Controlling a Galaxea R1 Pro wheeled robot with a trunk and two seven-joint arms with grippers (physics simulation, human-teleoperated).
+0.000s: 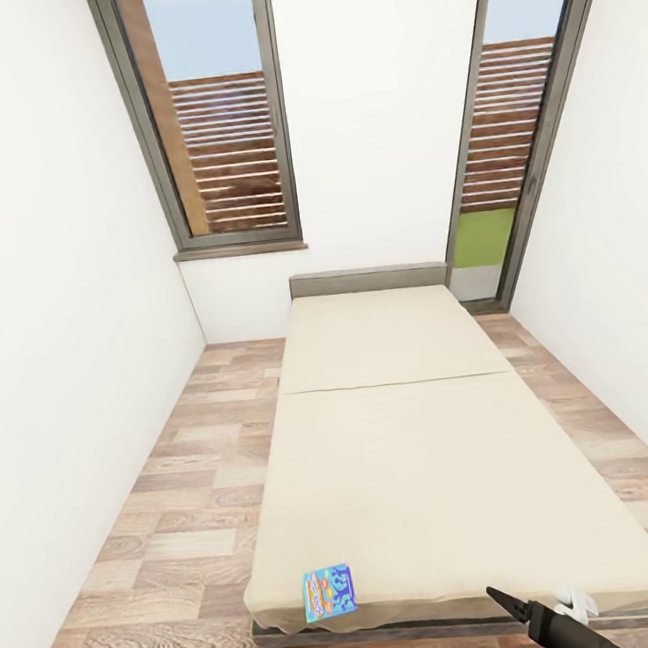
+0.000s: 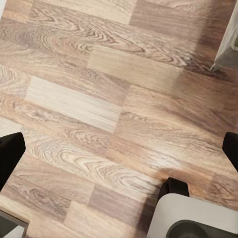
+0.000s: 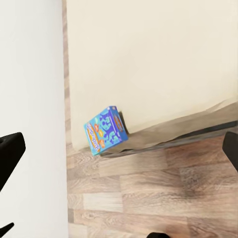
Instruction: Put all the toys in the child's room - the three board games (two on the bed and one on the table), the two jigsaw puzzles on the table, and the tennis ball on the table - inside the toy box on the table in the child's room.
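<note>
Child's room, seen from the foot of the bed (image 1: 407, 435). The near edge of the mattress sags over the grey frame, hiding most of it; the headboard shows as a grey strip at the far end, under the white wall between two tall windows (image 1: 226, 124).

One blue game box (image 1: 328, 592) lies flat on the near left corner of the mattress, right at the edge. Its print is too small to read. In the right wrist view the same box (image 3: 104, 130) sits at the mattress corner, with wood floor (image 3: 148, 193) beyond it.

The right gripper (image 1: 506, 600) enters at the near right, a dark pointed finger aimed up and left toward the box, clear of the mattress and holding nothing. The rest of the arm is cut off by the frame edge. A small white part beside it cannot be identified. In its wrist view the two dark fingertips (image 3: 10, 153) stand far apart at opposite edges, spread wide.

The left gripper's fingertips (image 2: 9, 153) are likewise spread wide, empty, pointing down at bare plank floor (image 2: 99, 99) above the robot's grey base (image 2: 193, 218).
</note>
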